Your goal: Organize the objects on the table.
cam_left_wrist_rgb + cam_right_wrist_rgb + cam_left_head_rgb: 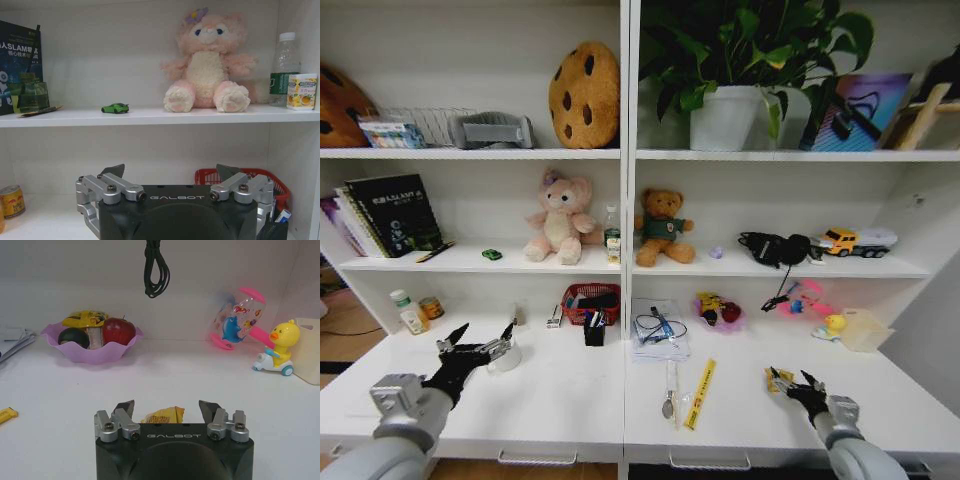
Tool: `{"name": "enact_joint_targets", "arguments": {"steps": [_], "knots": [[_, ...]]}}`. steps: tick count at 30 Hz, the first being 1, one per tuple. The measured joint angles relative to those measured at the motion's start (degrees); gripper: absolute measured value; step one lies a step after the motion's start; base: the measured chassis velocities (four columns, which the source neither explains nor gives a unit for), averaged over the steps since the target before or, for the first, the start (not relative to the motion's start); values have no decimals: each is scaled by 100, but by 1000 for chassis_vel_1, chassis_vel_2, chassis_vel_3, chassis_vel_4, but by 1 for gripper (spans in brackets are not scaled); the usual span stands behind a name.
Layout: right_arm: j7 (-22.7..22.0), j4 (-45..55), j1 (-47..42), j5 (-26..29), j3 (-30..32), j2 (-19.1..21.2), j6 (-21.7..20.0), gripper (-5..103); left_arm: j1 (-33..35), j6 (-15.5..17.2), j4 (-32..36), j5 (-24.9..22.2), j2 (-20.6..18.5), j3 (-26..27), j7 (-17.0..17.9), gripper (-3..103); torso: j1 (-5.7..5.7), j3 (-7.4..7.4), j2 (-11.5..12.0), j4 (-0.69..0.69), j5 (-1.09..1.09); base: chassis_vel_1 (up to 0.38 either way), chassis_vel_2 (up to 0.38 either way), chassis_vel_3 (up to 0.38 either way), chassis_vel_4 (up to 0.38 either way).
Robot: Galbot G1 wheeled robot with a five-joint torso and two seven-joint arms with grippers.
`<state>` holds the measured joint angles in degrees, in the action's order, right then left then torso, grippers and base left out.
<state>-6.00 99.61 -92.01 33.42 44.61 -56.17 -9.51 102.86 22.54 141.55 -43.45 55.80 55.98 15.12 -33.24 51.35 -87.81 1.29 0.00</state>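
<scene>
The right gripper [790, 378] stands low over the right part of the white table [570, 400], its jaws apart and holding nothing. A small yellow packet [162, 415] lies on the table directly ahead of it, between the two open fingertips in the right wrist view and on the far side of the gripper body; whether the fingers touch it cannot be determined. The packet's near portion is cut off by the gripper housing, so its long axis and full outline cannot be stated. The right arm is clearly the nearer one to this item. The left gripper [480, 345] hovers over the left part of the table, jaws likewise apart and empty, with a white cup-like object [506, 357] just beside its right fingertip. The tiny green toy car [115, 108] sits on the shelf above and beyond the left gripper, left of the pink plush toy [207, 65]. A yellow strip [700, 393] and a spoon [668, 395] lie near the table centre, between the two arms.
</scene>
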Motion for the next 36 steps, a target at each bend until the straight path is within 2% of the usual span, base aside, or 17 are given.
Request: {"name": "enact_joint_targets", "arguments": {"steps": [4, 6, 7, 9, 10, 11, 12, 13, 16, 20, 23, 29, 32, 36], "knots": [[-13, -43, 18, -29, -39, 3, -36, 68, 0, 0, 0, 0, 0, 0, 0, 100, 0, 0, 0, 1, 0, 0, 0, 0, 0], [-51, -75, 24, -41, -45, 1, -73, 57, 0, 0, 0, 0, 0, 0, 0, 100, 0, 0, 0, 1, 0, 0, 0, 0, 0], [-51, -75, 24, -41, -45, 1, -73, 57, 0, 0, 0, 0, 0, 0, 0, 100, 0, 0, 0, 1, 0, 0, 0, 0, 0], [-59, -85, 19, -30, -30, -3, -79, 47, 0, 0, 0, 0, 0, 0, 0, 100, 0, 0, 0, 1, 0, 0, 0, 0, 0], [-59, -85, 19, -30, -30, -3, -79, 47, 0, 0, 0, 0, 0, 0, 0, 100, 0, 0, 0, 1, 0, 0, 0, 0, 0], [-59, -92, 19, -23, -20, 0, -77, 36, 0, 0, 0, 0, 0, 0, 0, 100, 0, 0, 0, 1, 0, 0, 0, 0, 0], [-59, -92, 19, -23, -20, 0, -77, 36, 0, 0, 0, 0, 0, 0, 0, 100, 0, 0, 0, 1, 0, 0, 0, 0, 0], [-59, -93, 20, -14, -13, 6, -77, 31, 0, 0, 0, 0, 0, 0, 0, 100, 0, 0, 0, 0, 0, 0, 0, 0, 0], [-56, -85, 22, 5, 1, 13, -76, 25, 0, 0, 0, 0, 0, 0, 0, 100, 0, 0, 0, 1, 0, 0, 0, 0, 0], [-33, -13, -26, 15, 12, 48, -77, 4, 0, 0, 0, 0, 0, 0, 0, 100, 0, 0, 0, 0, 0, 0, 0, 0, 0], [-15, 55, -80, 47, 72, 75, -76, 1, 0, 0, 0, 0, 0, 0, 0, 100, 0, 0, 0, 1, 1, 0, 0, 0, 0], [-6, 366, -25, 266, 196, 165, -141, 0, 0, 0, 0, 0, 0, 0, 0, 100, 1, 0, 0, 2, 0, 0, 0, 0, 0], [-34, 410, 775, 642, -131, 415, -287, 0, 0, 0, 0, 0, 0, 0, 0, 100, 1, 0, 0, 1, -2, 0, 0, 0, 0], [-37, 146, 1366, 730, -533, 523, -281, 0, 0, 0, 0, 0, 0, 1, 0, 100, 1, 0, 0, -1, 2, 0, 0, 0, 0]]}}
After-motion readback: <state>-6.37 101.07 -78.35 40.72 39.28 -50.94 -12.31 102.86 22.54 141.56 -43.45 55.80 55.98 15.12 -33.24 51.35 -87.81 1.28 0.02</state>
